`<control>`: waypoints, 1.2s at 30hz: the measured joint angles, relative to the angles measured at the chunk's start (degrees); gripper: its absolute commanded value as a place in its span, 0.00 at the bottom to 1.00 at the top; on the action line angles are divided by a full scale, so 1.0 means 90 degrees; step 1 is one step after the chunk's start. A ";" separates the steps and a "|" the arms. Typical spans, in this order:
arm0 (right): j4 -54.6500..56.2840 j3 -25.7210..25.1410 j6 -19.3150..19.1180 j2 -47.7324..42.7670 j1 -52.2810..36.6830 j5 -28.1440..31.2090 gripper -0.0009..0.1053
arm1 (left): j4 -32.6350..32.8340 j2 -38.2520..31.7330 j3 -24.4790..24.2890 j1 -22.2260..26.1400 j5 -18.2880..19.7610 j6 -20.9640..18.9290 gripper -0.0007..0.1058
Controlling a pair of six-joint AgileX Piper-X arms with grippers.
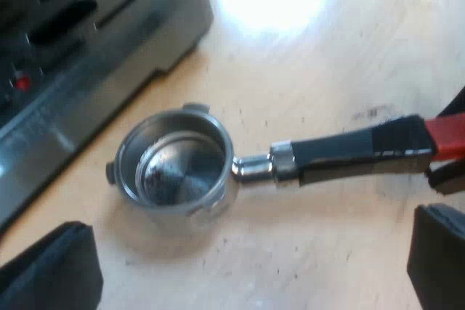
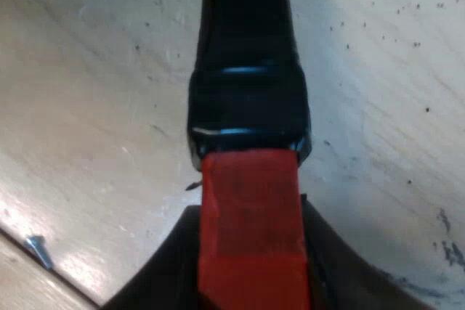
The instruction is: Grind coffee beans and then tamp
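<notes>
Portafilter [image 1: 174, 168], basket empty, on wooden table [image 1: 305, 56] beside espresso machine [image 1: 80, 41], red handle end [image 2: 251, 208] pinched by right gripper [image 2: 251, 259], presumably for carrying off to grind; left gripper [image 1: 247, 274] spread wide above.

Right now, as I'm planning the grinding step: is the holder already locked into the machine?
No, the holder lies loose on the table beside the machine, its cup bare metal.

Three kinds — one of each
There was one metal holder [image 1: 182, 168], one espresso machine [image 1: 87, 41], one wooden table [image 1: 327, 70].
</notes>
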 measured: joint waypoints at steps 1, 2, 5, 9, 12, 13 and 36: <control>-0.0021 0.0058 0.0000 0.0000 0.0000 0.0000 0.01 | 0.0000 0.0095 0.0000 0.0000 -0.0026 0.0000 0.82; -0.0029 0.0089 0.0000 0.0000 0.0000 0.0000 0.01 | 0.0000 0.0124 0.0000 0.0000 -0.0031 0.0000 0.82; -0.0043 0.0264 0.0000 0.0000 0.0000 0.0027 0.01 | -0.0032 0.0347 0.0000 0.0000 -0.0040 0.0000 0.82; -0.0056 0.0499 0.0048 -0.0011 0.0000 0.0017 0.01 | -0.0046 0.0591 0.0000 0.0000 -0.0079 0.0000 0.82; -0.0056 0.0518 0.0047 -0.0011 0.0000 -0.0045 0.01 | -0.0042 0.0689 0.0000 0.0000 -0.0079 0.0000 0.82; -0.0078 0.0518 0.0047 -0.0011 0.0000 -0.0115 0.02 | -0.0042 0.0711 0.0000 0.0000 -0.0079 0.0000 0.82; 0.2124 -0.0971 0.0174 -0.0127 0.0000 -0.0655 0.64 | 0.0827 0.0720 -0.0790 0.0000 -0.0085 0.0000 0.82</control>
